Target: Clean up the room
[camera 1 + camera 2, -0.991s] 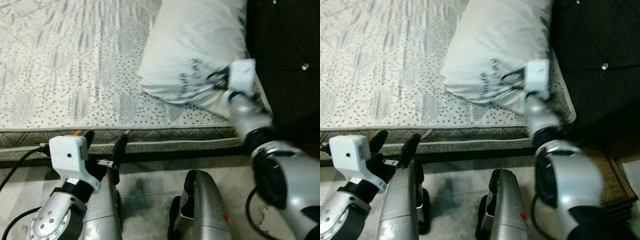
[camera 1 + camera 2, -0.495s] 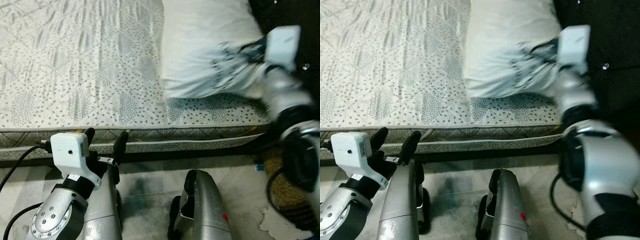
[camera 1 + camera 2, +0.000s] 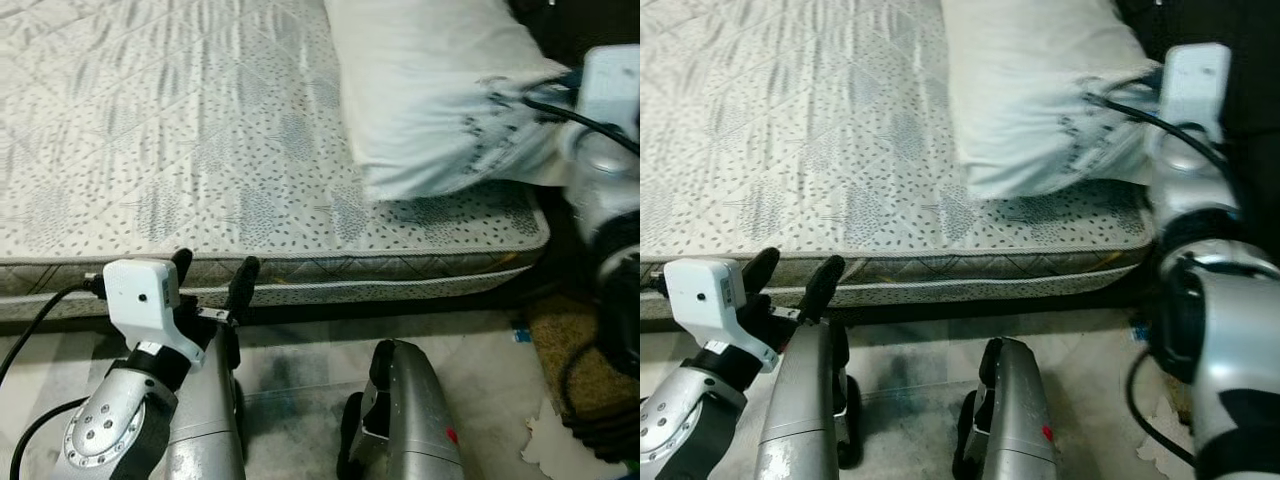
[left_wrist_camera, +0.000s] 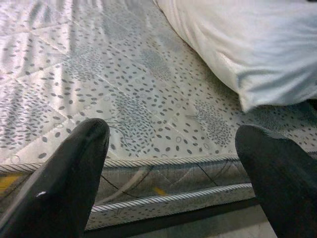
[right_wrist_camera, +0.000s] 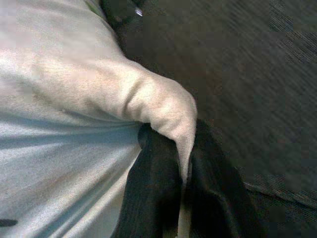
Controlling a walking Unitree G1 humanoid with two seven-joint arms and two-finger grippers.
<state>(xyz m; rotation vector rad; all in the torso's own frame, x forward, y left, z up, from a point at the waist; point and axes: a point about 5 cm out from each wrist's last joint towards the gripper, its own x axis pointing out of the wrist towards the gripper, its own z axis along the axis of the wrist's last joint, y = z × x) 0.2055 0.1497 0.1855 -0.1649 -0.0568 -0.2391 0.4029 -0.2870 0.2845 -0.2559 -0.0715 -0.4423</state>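
On the mattress (image 3: 180,140), right gripper (image 5: 181,173) pinches the plump white pillow (image 3: 440,90).

- We are in a home bedroom: a bare quilted mattress (image 3: 200,150) lies ahead of the left jaws.
- A white pillow (image 3: 440,90) rests on it.
- A worn tiled floor (image 3: 300,360) lies below.

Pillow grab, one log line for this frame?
right gripper: shut on pillow corner | pillow: on mattress, by headboard end | left gripper: open, idle at mattress edge
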